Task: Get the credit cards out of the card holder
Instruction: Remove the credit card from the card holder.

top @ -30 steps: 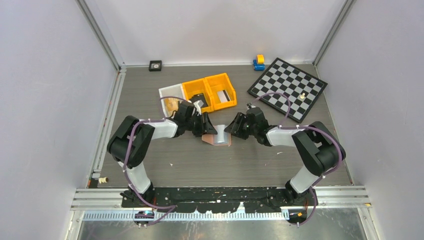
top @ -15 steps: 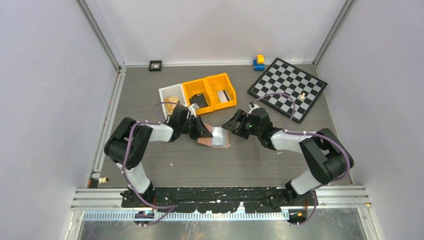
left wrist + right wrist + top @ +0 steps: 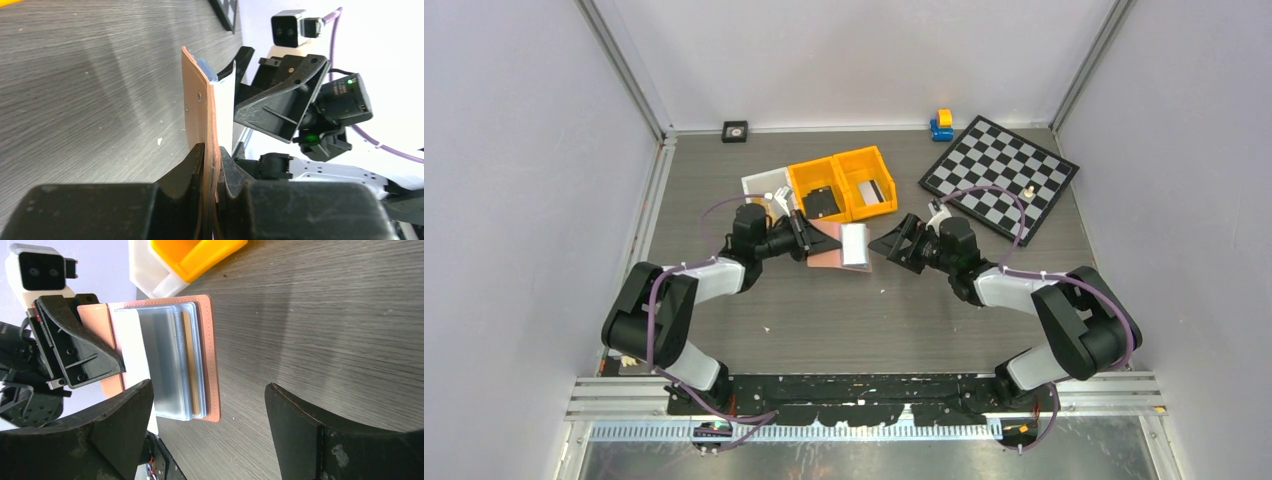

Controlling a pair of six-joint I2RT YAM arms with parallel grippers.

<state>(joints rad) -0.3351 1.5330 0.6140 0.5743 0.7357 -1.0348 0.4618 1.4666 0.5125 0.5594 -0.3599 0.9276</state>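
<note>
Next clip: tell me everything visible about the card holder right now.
The card holder is a tan-pink, leather-look bifold with stitched edges, held open near the orange bins. Glossy clear pockets fan out inside, a pale card in front. The left pincer clamps one flap's edge; the open right pincer faces it, contact unclear.

- The left gripper [image 3: 210,160], black and blurred along the bottom edge, pinches the card holder [image 3: 196,107] between both fingers.
- The card holder is seen edge-on: a thin tan flap standing upright in frame.
- A pale card [image 3: 227,112] shows just behind the flap.
- The right gripper [image 3: 260,95] faces it from close beyond, a green light on its body.
- A grey wood-grain table [image 3: 90,90] fills the left side.
</note>
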